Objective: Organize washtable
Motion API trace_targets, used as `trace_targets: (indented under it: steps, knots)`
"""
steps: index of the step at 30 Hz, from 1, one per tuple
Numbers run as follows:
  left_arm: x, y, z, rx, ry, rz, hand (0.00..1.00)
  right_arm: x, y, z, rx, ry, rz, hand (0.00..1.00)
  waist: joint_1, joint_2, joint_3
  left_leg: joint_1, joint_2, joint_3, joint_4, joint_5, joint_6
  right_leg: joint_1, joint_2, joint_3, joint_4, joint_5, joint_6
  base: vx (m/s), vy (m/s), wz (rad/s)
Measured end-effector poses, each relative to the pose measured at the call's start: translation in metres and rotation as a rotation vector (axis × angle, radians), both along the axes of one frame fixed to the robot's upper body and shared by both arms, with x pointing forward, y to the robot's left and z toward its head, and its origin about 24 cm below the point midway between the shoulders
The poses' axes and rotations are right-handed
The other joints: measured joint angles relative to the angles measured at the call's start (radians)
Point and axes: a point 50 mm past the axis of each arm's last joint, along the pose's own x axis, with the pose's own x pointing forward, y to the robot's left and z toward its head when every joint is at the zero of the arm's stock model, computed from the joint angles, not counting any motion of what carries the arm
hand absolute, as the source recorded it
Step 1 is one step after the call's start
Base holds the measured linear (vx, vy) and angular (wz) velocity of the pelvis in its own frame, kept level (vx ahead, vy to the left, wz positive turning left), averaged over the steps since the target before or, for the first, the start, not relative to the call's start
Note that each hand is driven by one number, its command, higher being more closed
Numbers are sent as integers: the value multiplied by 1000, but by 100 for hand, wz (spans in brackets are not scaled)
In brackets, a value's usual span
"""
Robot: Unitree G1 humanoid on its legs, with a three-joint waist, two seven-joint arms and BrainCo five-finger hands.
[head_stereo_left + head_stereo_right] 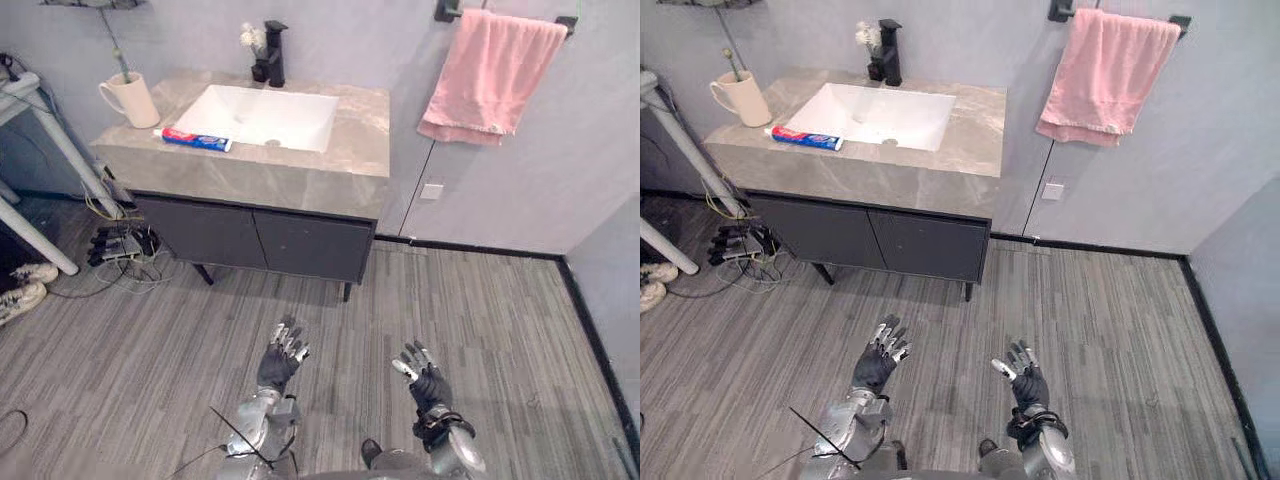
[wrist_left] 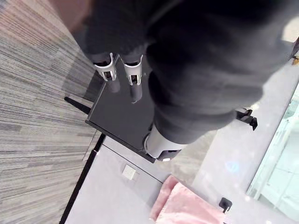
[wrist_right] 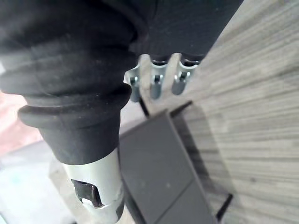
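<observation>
A grey stone washtable (image 1: 330,175) with a white sink (image 1: 262,114) stands across the room on a dark cabinet (image 1: 255,238). On its left corner stands a cream mug (image 1: 130,99). A red, white and blue toothpaste tube (image 1: 196,139) lies by the sink's left rim. A black faucet (image 1: 273,54) rises behind the sink. My left hand (image 1: 281,358) and right hand (image 1: 424,379) hover in front of me at about waist height, well short of the cabinet, both open and empty.
A pink towel (image 1: 489,75) hangs on a black wall rail right of the washtable. Cables and a power strip (image 1: 122,245) lie on the floor left of the cabinet, with white shoes (image 1: 22,289) and white frame legs (image 1: 58,150) further left. Grey wood-grain floor (image 1: 480,330) lies between me and the cabinet.
</observation>
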Motion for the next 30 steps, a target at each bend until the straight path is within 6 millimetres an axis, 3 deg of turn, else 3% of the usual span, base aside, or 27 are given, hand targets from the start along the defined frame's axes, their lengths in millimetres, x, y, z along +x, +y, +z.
trace_targets:
  steps: [2,3,9,12,16,18,22,23,25,26,27,28,29,30]
  knots:
    - [1,5,0,8,0,14,0,1,3,-4,2,25,17,0,6,-8,-2,11,-12,4,-52,-6,-22,9,-27,3,-32,5,7,-61,81,12]
    - [-7,9,-15,23,74,20,0,-4,-5,-13,1,69,-31,0,13,-25,-14,53,25,-72,-170,84,-54,28,18,-40,-93,88,5,-22,44,5]
    - [-6,12,-14,27,67,31,0,-3,-6,-12,-6,65,-31,0,17,-25,-3,28,19,-84,-172,83,-50,27,10,-78,-87,78,0,0,-1,18]
    - [-5,19,-14,11,75,98,0,-3,-13,-12,-21,69,-58,0,34,-32,0,27,42,-3,-198,109,-29,24,-14,-134,-77,56,1,21,-15,57]
    - [-11,36,-18,-1,109,227,0,-1,-22,-11,-60,73,-96,0,58,-55,16,56,25,75,-298,194,-25,5,-85,-251,-64,8,14,52,0,39]
    - [-17,50,-20,3,138,312,0,3,-25,-12,-83,80,-110,0,93,-73,26,71,0,104,-310,191,-20,-6,-153,-376,-41,6,22,101,83,-10]
    - [-18,52,-21,-8,147,343,0,0,-33,-16,-114,111,-142,0,95,-83,35,70,-31,101,-249,119,-1,25,-194,-381,-29,-22,34,168,106,7]
    - [-17,48,-21,-12,148,326,0,-3,-36,-17,-117,121,-157,0,79,-83,40,73,-52,88,-221,74,13,27,-216,-391,30,-50,41,201,150,28]
    - [-12,42,-20,-22,140,298,0,-5,-41,-19,-123,130,-178,0,58,-65,58,98,-69,59,-182,28,20,-36,-235,-410,278,-65,16,177,167,40]
    - [-10,42,-18,-16,130,283,0,-10,-41,-21,-122,143,-181,0,45,-68,60,125,-86,45,-173,7,36,-89,-250,-407,452,-38,-69,176,170,42]
    - [-9,42,-18,-13,125,278,0,-13,-40,-21,-119,150,-183,0,40,-71,63,141,-97,33,-173,-2,45,-115,-257,-406,531,-7,-119,272,206,56]
    - [-7,42,-16,-12,117,269,0,-18,-38,-21,-113,154,-189,0,36,-74,69,183,-114,8,-177,-29,72,-167,-266,-388,678,97,-198,312,158,48]
    - [-6,40,-15,-2,112,254,0,-22,-35,-22,-107,158,-191,0,30,-62,80,225,-115,-9,-185,-49,97,-218,-253,-366,793,73,-133,326,128,42]
    - [-6,42,-15,12,111,247,0,-24,-31,-22,-94,161,-184,0,27,-63,79,247,-113,-19,-187,-61,100,-237,-227,-369,822,10,-93,553,104,38]
